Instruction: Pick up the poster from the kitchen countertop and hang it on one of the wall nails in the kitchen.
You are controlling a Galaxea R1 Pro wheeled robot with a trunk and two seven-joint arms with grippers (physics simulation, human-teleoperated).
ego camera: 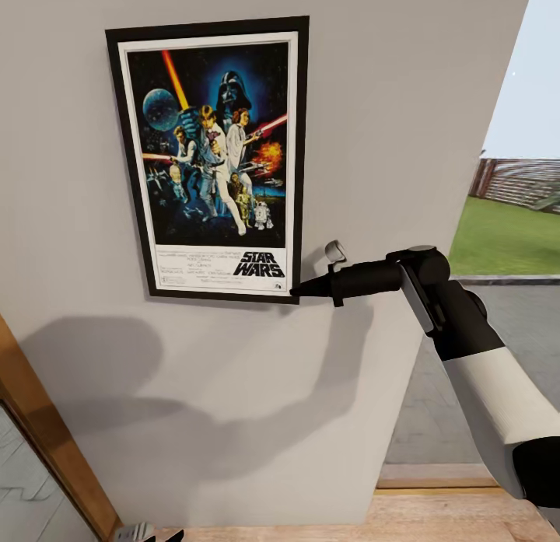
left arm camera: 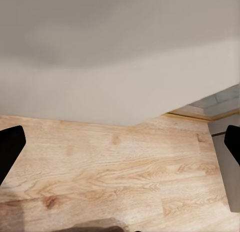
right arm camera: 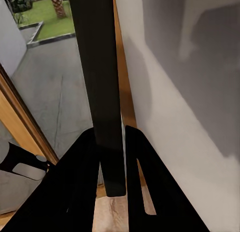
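While your right end effector (ego camera: 299,290) pinches the lower right corner of the upright black-framed Star Wars poster (ego camera: 211,157), its black fingers (right arm camera: 80,182) closed on the frame's thin edge (right arm camera: 102,92), the poster is held a little off the pale grey wall (ego camera: 389,138). Below the poster, your left end effector (left arm camera: 120,142) hangs over the light wooden floor (left arm camera: 115,172), its fingers spread wide with nothing between them.

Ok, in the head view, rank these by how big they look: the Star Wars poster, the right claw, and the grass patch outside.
1. Star Wars poster, clearly largest.
2. Grass patch.
3. Right claw, smallest. It sits nearer the camera than the far-off grass, so these two compare only by apparent size.
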